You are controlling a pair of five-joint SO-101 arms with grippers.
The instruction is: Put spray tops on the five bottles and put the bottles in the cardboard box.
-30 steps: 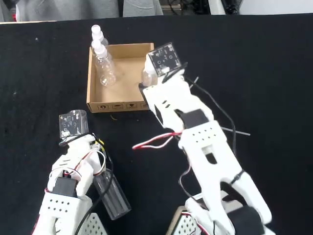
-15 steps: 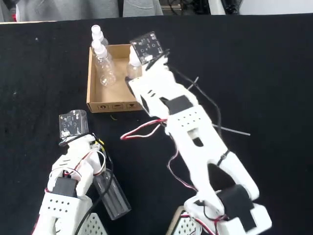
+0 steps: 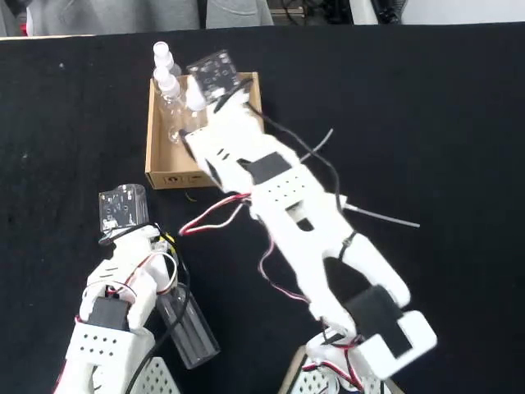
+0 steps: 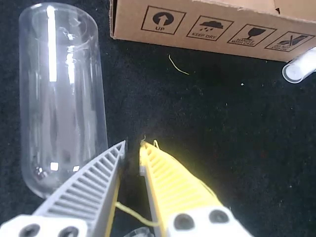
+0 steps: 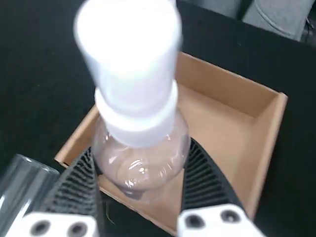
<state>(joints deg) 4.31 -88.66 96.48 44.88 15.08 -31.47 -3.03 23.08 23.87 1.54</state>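
Five bottles can be counted against one cardboard box (image 3: 176,177). Two of them, a capped bottle (image 3: 166,80) and a second capped bottle (image 3: 162,51), stand at the box's far-left corner. The third bottle (image 3: 195,97), also wearing a white spray top, hangs just above the box's interior, beside that pair. The right arm's fingers (image 5: 74,187) are spread about as wide as its round shoulder and clamp it just under the white collar. The fourth bottle (image 4: 59,98) lies on its side on the table (image 3: 426,123), off the box's near wall, and no top is visible on it. The left arm's fingers (image 4: 168,182) sit beside this bottle, nearly closed, with a thin gap and a yellow thread between them; the fifth bottle lies beside the left arm. These bottles look like thin clear plastic: probably light, smooth enough to slip, and likely to dent under a hard squeeze. The stiffer shoulder below the collar seems the safest place to hold.
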